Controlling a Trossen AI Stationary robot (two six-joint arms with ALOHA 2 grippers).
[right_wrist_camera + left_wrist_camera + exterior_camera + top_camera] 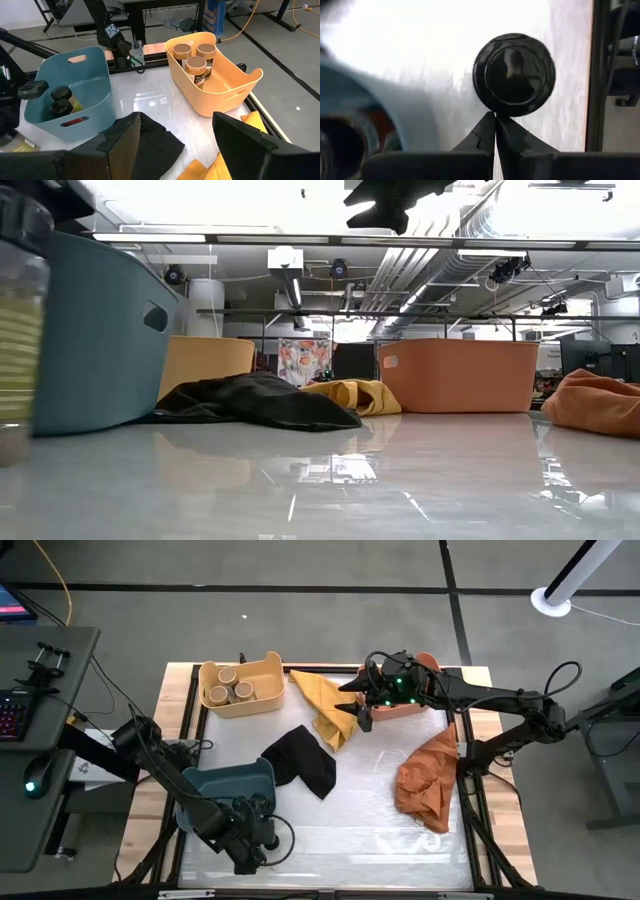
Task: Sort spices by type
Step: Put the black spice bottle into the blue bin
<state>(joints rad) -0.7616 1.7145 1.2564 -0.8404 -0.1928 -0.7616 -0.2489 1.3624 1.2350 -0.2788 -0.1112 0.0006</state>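
Black-topped and standing alone on the table near its front edge, one jar (514, 74) is seen just beyond the tips of the left gripper (495, 120), whose fingers are pressed together on nothing; in the low view the same jar (18, 330) appears right beside the blue bin (95, 340). Two more dark-lidded jars (61, 100) are already lodged in that bin (95, 75), so the step in hand is judged to be the filing of this last dark jar. For that, the left fingers would have to be parted, set around the jar and closed. Farther back, three tan-topped jars (195, 60) are held in the yellow bin (262, 698) at the rear left. Over the orange bin (432, 662) at the rear edge, the right gripper (362, 705) is held spread and empty.
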